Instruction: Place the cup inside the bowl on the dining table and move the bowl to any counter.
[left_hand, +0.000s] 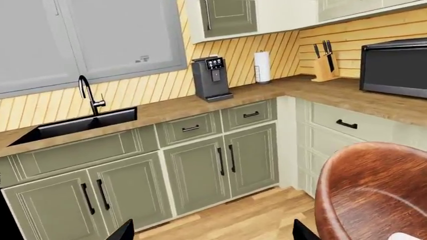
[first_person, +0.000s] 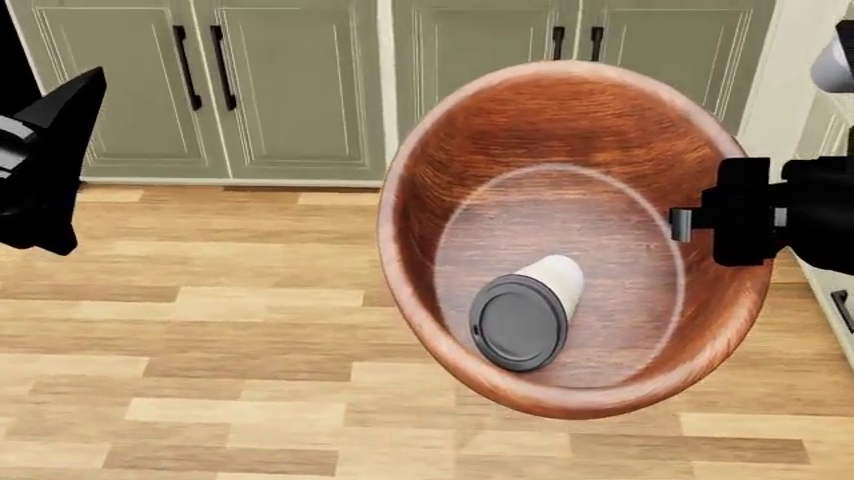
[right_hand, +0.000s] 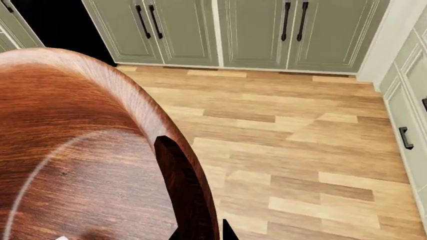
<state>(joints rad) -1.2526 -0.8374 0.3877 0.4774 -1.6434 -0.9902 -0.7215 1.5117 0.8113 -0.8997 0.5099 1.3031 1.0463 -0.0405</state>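
You are pinching the thick rim of the bowl (first_person: 574, 240) with the right gripper (right_hand: 200, 227), one finger (right_hand: 175, 185) lying inside the wall and the other only peeking out beyond the rim, so the jaws are standing narrow around the wood. The bowl is hanging in the air over the plank floor (first_person: 200, 330), tipped toward the head camera, well off any surface. The cup (first_person: 527, 310) is lying on its side in the bowl's bottom, grey lid facing the head camera and taper pointing back toward the cabinets (first_person: 280, 90) (long axis running roughly fore and aft, free to roll). The left gripper (left_hand: 210, 232) is showing only as two dark fingertips with a broad gap between them, so you are carrying it wide and empty, beside the bowl rather than on it. The relation that matters now: the counter (left_hand: 200, 102) with its black sink (left_hand: 73, 125) is lying ahead of the left wrist camera and higher than the bowl rim seen there, while the head view is showing only cabinet doors beyond the bowl. The head view is missing the counter top altogether. The right gripper's finger bases are being cut off at the right wrist frame's edge, and the dining table is appearing nowhere.
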